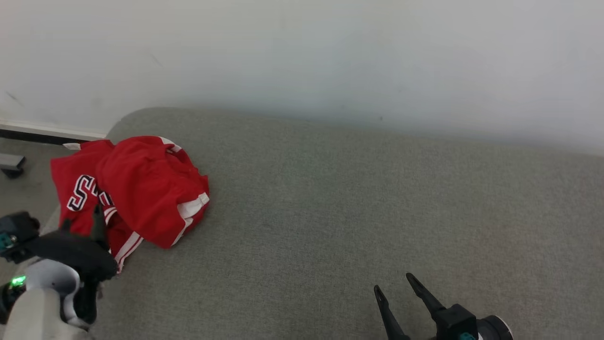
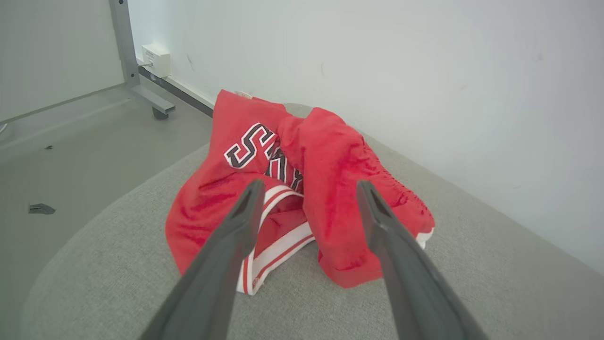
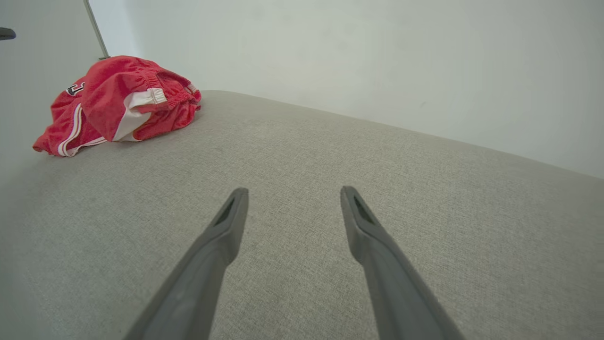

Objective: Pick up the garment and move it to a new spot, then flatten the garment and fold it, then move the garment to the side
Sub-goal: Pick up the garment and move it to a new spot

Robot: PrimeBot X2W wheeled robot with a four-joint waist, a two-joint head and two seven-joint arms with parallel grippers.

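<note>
A grey upholstered surface meets a white wall. On the grey floor beyond, a wheeled metal leg stands near what may be a wall socket.

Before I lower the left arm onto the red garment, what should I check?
1. Left gripper open: ok.
2. Left gripper aimed at the red garment: ok, pointed at its crumpled middle.
3. Contact with the fabric: cannot tell.
4. Garment flat: not ok, bunched at the left end of the grey cushion.
5. Right gripper open, apart from the garment: ok.
6. Room for a new spot: ok, bare cushion stretches right of the garment.
</note>
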